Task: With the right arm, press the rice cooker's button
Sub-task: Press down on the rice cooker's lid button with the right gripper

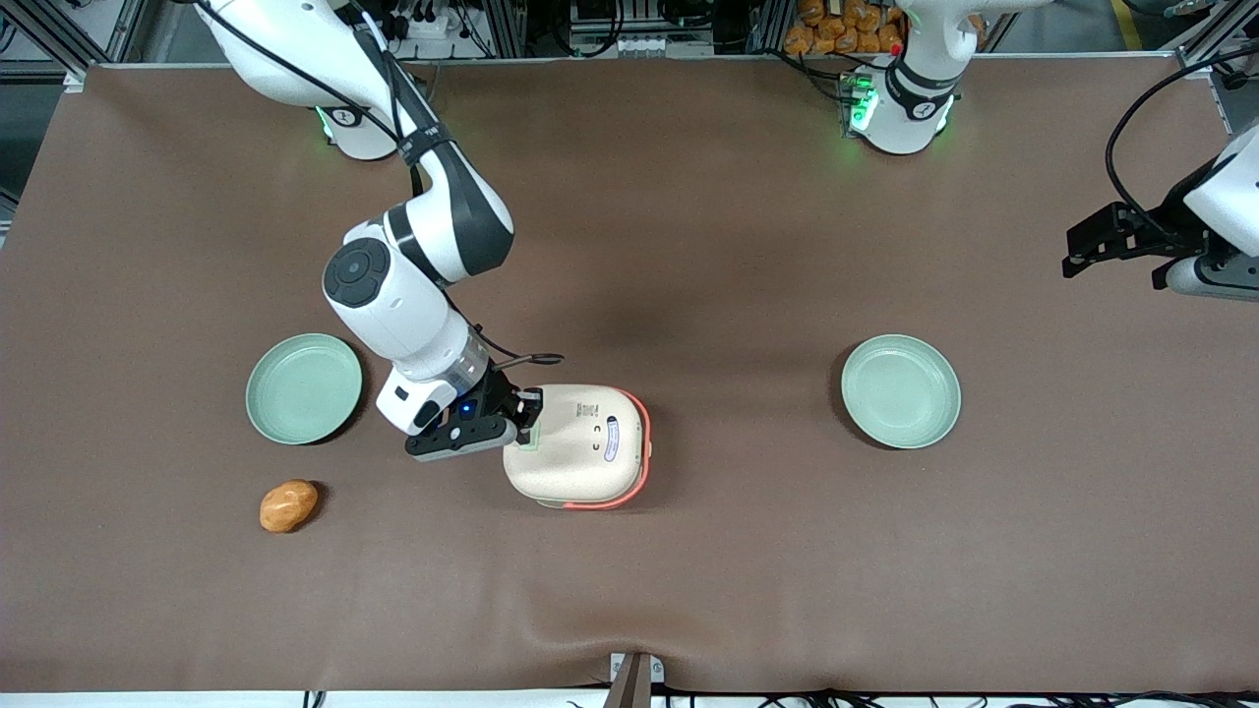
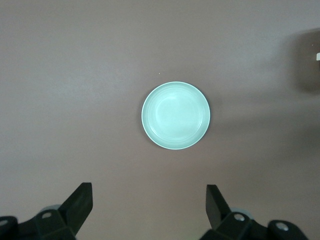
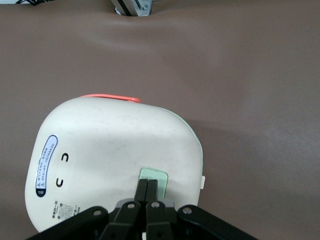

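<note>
The rice cooker stands near the table's middle, its cream lid closed and an orange-red rim showing along its edge; it also shows in the right wrist view. The pale mint-green button is set into the lid near the edge that faces the working arm. My right gripper is shut, its two black fingertips pressed together and resting on the button. In the front view the gripper sits at the lid's edge and hides most of the button.
A green plate lies beside the working arm, and an orange-brown bread roll lies nearer the front camera than it. A second green plate lies toward the parked arm's end, also in the left wrist view.
</note>
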Available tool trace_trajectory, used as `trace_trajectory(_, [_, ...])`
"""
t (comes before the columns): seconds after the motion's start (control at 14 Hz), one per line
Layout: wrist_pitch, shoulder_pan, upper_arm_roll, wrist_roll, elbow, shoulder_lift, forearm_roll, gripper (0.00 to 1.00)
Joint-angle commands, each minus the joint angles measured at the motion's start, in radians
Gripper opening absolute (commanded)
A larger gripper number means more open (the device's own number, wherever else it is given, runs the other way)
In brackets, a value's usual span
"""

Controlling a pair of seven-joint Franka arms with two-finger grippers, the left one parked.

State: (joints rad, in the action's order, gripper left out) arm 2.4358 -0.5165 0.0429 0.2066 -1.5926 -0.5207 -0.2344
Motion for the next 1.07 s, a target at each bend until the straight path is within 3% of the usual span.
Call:
trace_trajectory(0.0, [0.02,-0.02,0.026,-0.007,0.003,-0.016,-0.008,0.02])
trace_trajectory(1.0, [0.026,-0.042,0.051,0.003,0.019,-0.032,-0.013,0.04])
